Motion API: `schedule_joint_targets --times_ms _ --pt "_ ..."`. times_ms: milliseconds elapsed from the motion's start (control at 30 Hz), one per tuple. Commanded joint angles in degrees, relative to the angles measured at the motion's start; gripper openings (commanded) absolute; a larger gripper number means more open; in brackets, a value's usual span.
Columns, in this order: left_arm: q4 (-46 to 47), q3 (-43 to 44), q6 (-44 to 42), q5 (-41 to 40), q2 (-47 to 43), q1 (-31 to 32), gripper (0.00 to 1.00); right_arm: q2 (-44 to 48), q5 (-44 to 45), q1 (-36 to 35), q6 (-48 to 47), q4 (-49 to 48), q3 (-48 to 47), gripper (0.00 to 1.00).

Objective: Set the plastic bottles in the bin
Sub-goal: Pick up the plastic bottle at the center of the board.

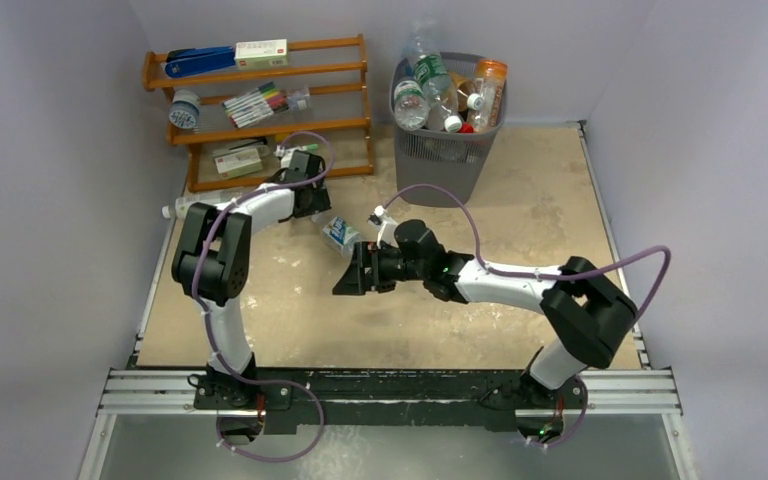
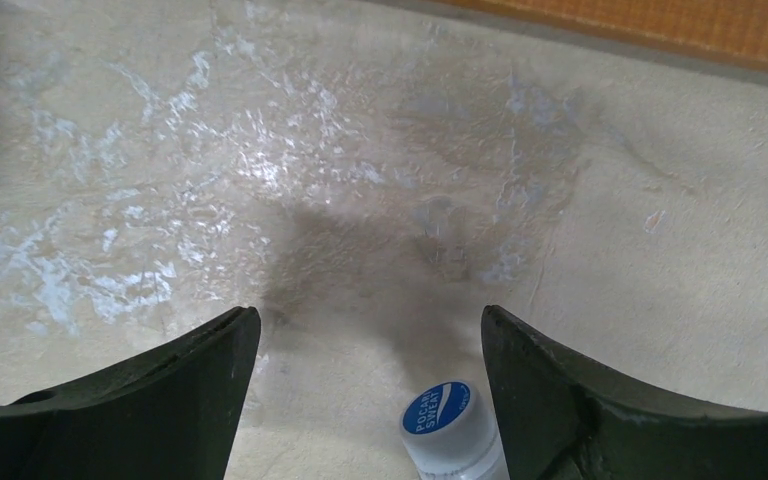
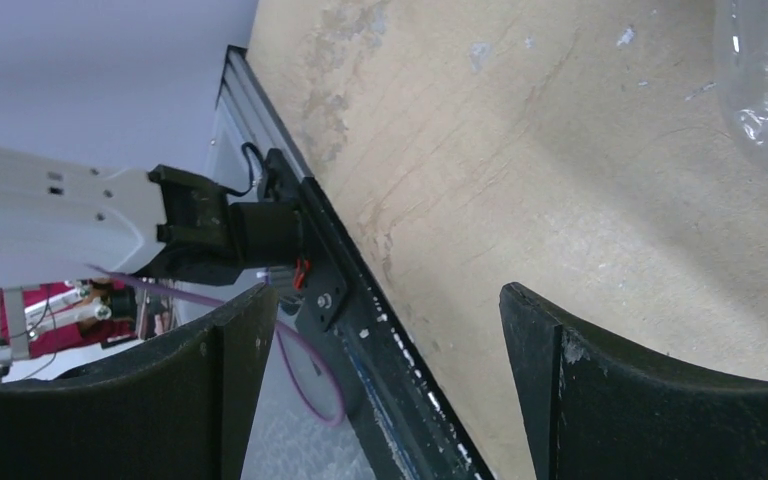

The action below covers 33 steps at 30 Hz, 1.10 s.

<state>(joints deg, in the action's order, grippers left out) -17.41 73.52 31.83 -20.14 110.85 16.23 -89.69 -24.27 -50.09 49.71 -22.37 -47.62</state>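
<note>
Clearly, a blue-capped bottle [image 2: 450, 435] lies between the spread left fingers [image 2: 160, 400].

The worktop [image 1: 540, 200] is matt beige board, rough and scuffed, with pale shiny patches. The bin [image 1: 445, 165] is dark grey slotted plastic. The plastic bottles [image 1: 412, 100] in it are clear and glossy. The shelf rack [image 1: 330, 125] is varnished wood. The jaws look like matt black plastic.

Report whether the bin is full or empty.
Nearly full: bottles are heaped inside the bin, some sticking up above its rim.
</note>
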Motion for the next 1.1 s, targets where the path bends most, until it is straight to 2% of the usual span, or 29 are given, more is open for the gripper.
schedule_joint_targets --times_ms 0,367,633,867,1067 --pt "2.67 -2.74 -0.05 1.73 -2.62 -0.06 0.81 -2.39 3.53 -0.77 1.47 -3.34 -2.71 0.84" --pt "5.96 -13.36 2.7 6.63 -10.67 1.55 0.79 -3.9 5.61 -0.87 2.41 -2.1 -0.09 0.84" --pt "6.1 -19.71 5.86 4.86 -17.62 10.0 0.8 -0.78 7.81 1.04 3.8 -1.18 3.68 0.88" --pt "6.18 -23.75 8.3 5.16 -22.67 15.44 0.8 9.95 9.63 4.11 3.31 4.68 7.67 0.94" --pt "6.42 -24.56 11.03 4.47 -24.57 22.18 0.8 22.75 8.99 15.45 -0.93 15.54 9.33 1.0"
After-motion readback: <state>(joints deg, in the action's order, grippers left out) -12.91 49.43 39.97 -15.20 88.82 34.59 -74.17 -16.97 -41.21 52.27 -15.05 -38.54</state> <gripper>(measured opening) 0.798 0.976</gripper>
